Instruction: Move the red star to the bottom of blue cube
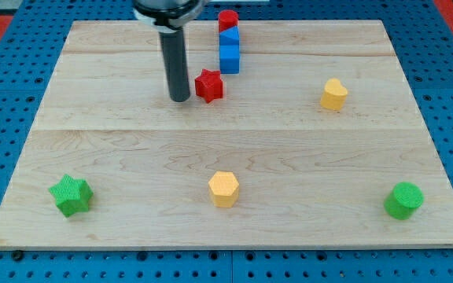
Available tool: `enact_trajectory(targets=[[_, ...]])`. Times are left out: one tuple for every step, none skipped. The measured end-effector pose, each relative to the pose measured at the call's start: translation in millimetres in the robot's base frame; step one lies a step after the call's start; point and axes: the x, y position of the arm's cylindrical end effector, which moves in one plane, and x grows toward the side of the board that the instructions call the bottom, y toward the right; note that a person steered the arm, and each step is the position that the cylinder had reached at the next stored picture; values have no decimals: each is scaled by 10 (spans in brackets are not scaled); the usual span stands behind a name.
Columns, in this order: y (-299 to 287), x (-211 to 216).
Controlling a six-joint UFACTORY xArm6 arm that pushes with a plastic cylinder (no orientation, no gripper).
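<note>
Rod end, my tip (179,99), carrying no gripper, rests on the bench (132,157) just left of the red star (209,86), which sits just below the blue cube (229,58), a second blue block (228,37) and a red block (227,20) stacked toward the view's top, with a yellow block (334,94) well right and a green star (71,195), yellow hexagon (224,189) and green cylinder (403,200) along the bottom.

Showing pale wood grain is the worktop (132,149); sitting on it are a red star (208,86), blue cube (229,58), two yellow blocks (223,189) and two green blocks (71,195).
</note>
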Motion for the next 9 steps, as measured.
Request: enact_trajectory(targets=[[-134, -140], [95, -241], [318, -233], [391, -236], [478, -238], [513, -238], [594, -238], [644, -238], [478, -7]])
